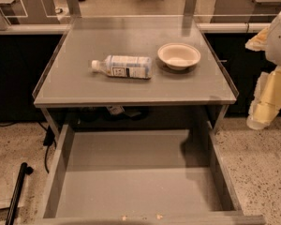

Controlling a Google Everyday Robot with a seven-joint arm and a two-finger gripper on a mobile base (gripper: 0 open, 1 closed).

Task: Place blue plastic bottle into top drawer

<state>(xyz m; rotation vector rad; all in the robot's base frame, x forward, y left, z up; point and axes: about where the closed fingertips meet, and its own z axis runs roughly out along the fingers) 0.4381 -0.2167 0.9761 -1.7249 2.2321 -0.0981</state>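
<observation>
The cream-coloured gripper (258, 118) at three o'clock is partly cut off by the right edge. The wide grey metal top drawer (131, 191) is cut off at six o'clock. The dark print on the clear blue-labelled plastic bottle (124, 67) is too small to read.

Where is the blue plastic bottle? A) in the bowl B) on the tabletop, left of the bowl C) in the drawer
B: the blue plastic bottle lies on the tabletop left of the bowl; the end effector is apart, at the right edge of the view.

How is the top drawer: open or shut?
Open: the top drawer is pulled out, bare bottom showing. The gripper hangs right of the table.
</observation>
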